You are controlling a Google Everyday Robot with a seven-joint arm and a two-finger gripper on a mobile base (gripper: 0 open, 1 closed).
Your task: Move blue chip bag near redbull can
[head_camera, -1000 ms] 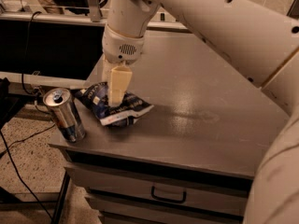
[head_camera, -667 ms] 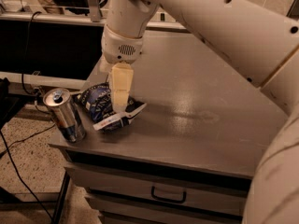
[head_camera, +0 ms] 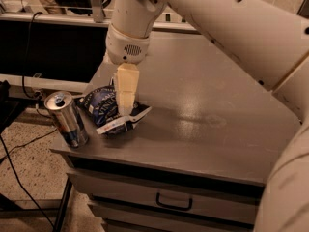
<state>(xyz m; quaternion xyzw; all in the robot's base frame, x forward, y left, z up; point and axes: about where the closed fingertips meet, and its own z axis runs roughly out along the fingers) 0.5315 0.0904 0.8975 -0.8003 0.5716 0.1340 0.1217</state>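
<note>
The blue chip bag (head_camera: 102,106), crinkled dark navy foil with a white and red strip at its near end, lies at the table's front left corner. The redbull can (head_camera: 67,120), slim and silver with blue panels, stands upright at the very corner, just left of the bag with a small gap between them. My gripper (head_camera: 126,109) hangs down at a slight tilt from the white wrist. Its cream fingers (head_camera: 126,88) are open above the bag's right part, and the strip end sticks out under them. The far finger is hidden behind the near one.
The grey table (head_camera: 207,110) stretches to the right and back. A drawer with a dark handle (head_camera: 174,204) sits below the front edge. The can stands close to the table's left edge. A black cable (head_camera: 19,173) runs over the floor at the left. My white arm (head_camera: 231,28) crosses the upper right.
The gripper has stayed in place and only opened a little wider. The can has not moved.
</note>
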